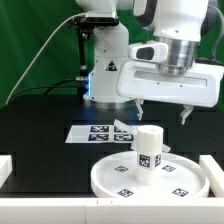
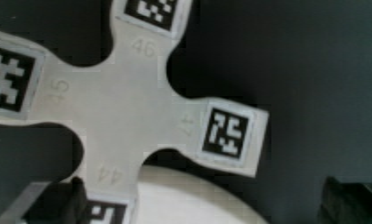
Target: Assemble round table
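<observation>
The large rimmed round disc (image 1: 120, 180) lies flat at the front of the black table. The short cylindrical post (image 1: 148, 148) stands upright on it. The cross-shaped piece (image 1: 124, 126) lies flat just behind the disc, and it fills the wrist view (image 2: 121, 95) with tags on its arms. My gripper (image 1: 161, 110) hangs above and a little behind the post, open and empty. In the wrist view the gripper (image 2: 208, 206) shows two dark fingertips (image 2: 58, 200) set wide apart. A rounded white surface (image 2: 209, 195), apparently the disc's edge, lies between them.
The marker board (image 1: 88, 132) lies flat behind the disc, beside the cross-shaped piece. White raised blocks stand at the table's front on the exterior view's left (image 1: 5, 172) and right (image 1: 216, 168). The robot's base (image 1: 105, 70) stands at the back before a green curtain.
</observation>
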You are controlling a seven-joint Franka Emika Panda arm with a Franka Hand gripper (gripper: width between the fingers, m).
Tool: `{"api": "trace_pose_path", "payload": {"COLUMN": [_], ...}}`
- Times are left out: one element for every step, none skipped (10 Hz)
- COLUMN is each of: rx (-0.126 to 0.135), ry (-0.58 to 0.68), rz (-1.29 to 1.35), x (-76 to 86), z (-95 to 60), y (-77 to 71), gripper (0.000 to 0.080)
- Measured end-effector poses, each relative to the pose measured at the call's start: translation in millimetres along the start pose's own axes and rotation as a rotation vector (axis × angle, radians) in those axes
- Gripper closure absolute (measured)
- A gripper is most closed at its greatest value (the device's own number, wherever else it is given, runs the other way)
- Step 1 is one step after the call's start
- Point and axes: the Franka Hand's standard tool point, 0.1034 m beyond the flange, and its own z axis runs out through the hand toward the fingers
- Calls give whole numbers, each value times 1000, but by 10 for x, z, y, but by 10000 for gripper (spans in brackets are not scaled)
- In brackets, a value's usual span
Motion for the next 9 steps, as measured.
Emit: {"api": "trace_pose_path", "payload": {"rx": [1,1,-6,-41,-71,-124,-123,-109,-109], "ry": [0,-1,-1,-18,-51,-53,-8,-12,-8], "rz": [2,2,-26,-103,-124,-203,-263,-243,-244], "x": [0,-1,-4,-32,-37,6,-25,-80,-51], "z": [3,5,16,75,81,75,140,171,156], "y": [-3,-3,10,88,180,184,123,141,128], "gripper": [151,151,151,151,151,151,151,151,151]}}
